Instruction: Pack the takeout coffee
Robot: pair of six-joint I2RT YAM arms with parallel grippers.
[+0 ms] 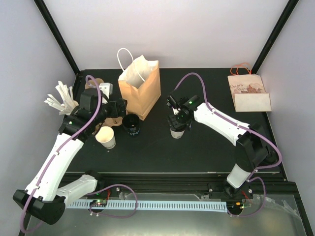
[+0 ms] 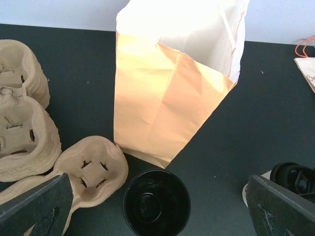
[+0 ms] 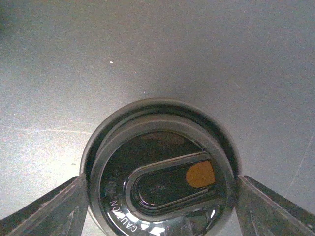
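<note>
Brown paper bag (image 1: pixel 141 87) stood upright and open-mouthed near the back of the dark surface (image 1: pixel 206 155). Just in front of its near corner sat an open black cup (image 2: pixel 156 202), and beside that lay a pulp cup carrier (image 2: pixel 93 169), with more carriers stacked to the left (image 2: pixel 19 132). The left end effector (image 2: pixel 160 196) hung over the black cup with its jaws spread wide and nothing between them. To the right of the bag, well apart from it, the lidded coffee cup (image 1: pixel 177 131) stood upright on the surface. The right end effector (image 3: pixel 162 181) straddled its black lid, one finger at each side of the rim; whether they were truly clamped on it could not be told. A white cup (image 1: pixel 106 137) stood near the left arm.
</note>
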